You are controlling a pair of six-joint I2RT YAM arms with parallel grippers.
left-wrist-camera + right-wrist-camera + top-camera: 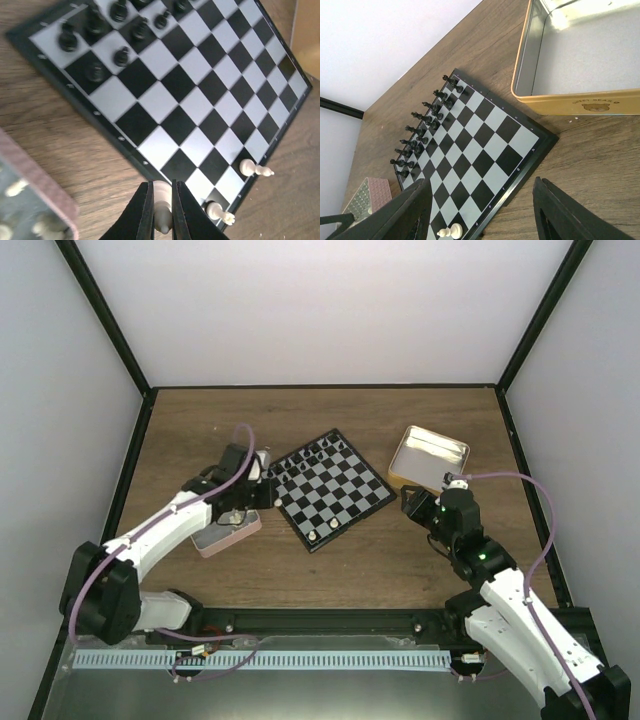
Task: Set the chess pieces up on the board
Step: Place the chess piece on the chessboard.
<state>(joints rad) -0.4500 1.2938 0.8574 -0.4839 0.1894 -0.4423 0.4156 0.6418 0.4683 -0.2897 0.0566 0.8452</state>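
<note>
The board (333,490) lies at an angle mid-table, with black pieces (120,55) lined up along its far-left side. Two cream-white chess pieces (252,168) stand on squares at the board's near corner; the right wrist view shows one of them (449,231). My left gripper (161,212) is shut on another cream-white chess piece (162,197), hanging over the board's (200,95) near-left rim. In the top view the left gripper (266,490) sits by the board's left corner. My right gripper (412,502) is open and holds nothing, right of the board (485,145).
A pink tin (228,537) left of the board holds several more cream pieces (15,187). A gold tin (428,458) with an open top stands at the back right, just beyond the right gripper (485,215). Black frame posts edge the table.
</note>
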